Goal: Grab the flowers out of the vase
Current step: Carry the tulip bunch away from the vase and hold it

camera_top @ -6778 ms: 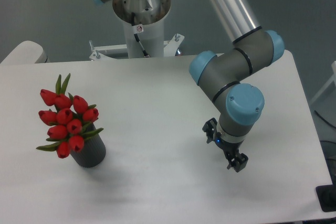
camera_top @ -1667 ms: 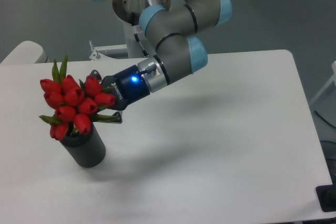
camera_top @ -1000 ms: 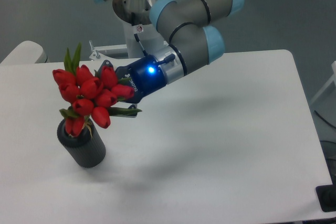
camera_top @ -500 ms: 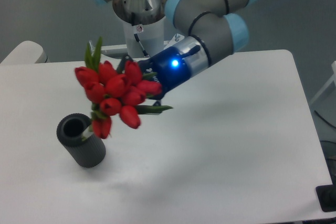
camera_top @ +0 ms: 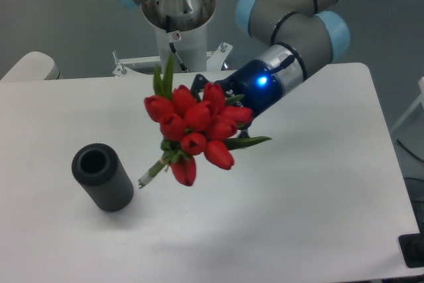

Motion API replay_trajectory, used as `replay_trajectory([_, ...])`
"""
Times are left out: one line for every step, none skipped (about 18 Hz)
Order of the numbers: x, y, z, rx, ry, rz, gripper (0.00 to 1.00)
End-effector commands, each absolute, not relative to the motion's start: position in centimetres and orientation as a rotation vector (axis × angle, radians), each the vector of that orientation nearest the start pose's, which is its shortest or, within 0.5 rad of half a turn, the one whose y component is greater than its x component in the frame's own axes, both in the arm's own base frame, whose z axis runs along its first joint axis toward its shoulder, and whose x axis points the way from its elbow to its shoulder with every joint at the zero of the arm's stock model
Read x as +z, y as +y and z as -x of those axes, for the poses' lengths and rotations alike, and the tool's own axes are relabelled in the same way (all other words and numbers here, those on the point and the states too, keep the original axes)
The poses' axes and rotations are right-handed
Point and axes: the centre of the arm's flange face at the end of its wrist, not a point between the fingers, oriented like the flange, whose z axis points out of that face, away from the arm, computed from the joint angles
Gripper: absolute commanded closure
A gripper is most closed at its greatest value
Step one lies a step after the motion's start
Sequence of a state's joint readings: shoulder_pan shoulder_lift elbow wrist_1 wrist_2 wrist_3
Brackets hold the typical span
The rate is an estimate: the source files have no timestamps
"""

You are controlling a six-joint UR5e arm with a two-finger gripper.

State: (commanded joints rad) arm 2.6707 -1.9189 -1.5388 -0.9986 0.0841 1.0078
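Note:
The flowers (camera_top: 197, 127), a bunch of red tulip buds with green leaves and short pale stems, hang in the air above the middle of the table. My gripper (camera_top: 222, 107) is shut on the bunch from the right, its fingers mostly hidden behind the buds. The stem ends point down-left, clear of the vase. The vase (camera_top: 103, 177), a dark grey ribbed cylinder, stands upright at the left of the table with its round hole showing and nothing in it.
The white table (camera_top: 318, 197) runs to a rounded corner at the right. The arm's white base column (camera_top: 179, 38) stands behind the table's far edge. A dark object (camera_top: 414, 250) sits at the lower right edge.
My gripper has carried the flowers up and to the right. The stems have come fully out of the vase, which stays in place with its hole open.

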Motion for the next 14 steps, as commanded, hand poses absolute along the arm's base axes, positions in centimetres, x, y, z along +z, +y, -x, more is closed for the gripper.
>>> replay_trajectory([45.7,49.0,44.7,-0.547,0.124,1.722,0.95])
replay_trajectory([45.6,49.3,45.1,-0.517,0.126,1.771,0.95])
replay_trajectory([45.0,49.6,45.8,-0.48,0.121,1.834,0.95])
replay_trajectory([44.0,49.8,46.8,-0.431,0.113,1.918,0.95])
replay_trajectory([42.7,49.8,47.9,-0.382,0.103,2.003,0.95])
replay_trajectory([41.7,49.6,49.1,-0.333,0.089,2.078,0.95])
replay_trajectory([41.1,49.4,50.2,-0.304,0.081,2.116,0.95])
replay_trajectory([40.3,49.3,51.0,-0.3,0.073,2.126,0.96])
replay_trajectory([40.0,49.3,51.3,-0.296,0.07,2.136,0.99])
replay_trajectory([40.0,49.3,51.3,-0.286,0.079,2.144,1.0])
replay_trajectory([40.0,49.4,51.3,-0.263,0.094,2.164,1.0])
replay_trajectory([39.7,49.5,51.3,-0.236,0.109,2.201,1.0])
replay_trajectory([39.3,49.5,51.3,-0.196,0.137,2.244,1.0])
replay_trajectory([38.9,49.5,51.2,-0.162,0.166,2.292,1.0])
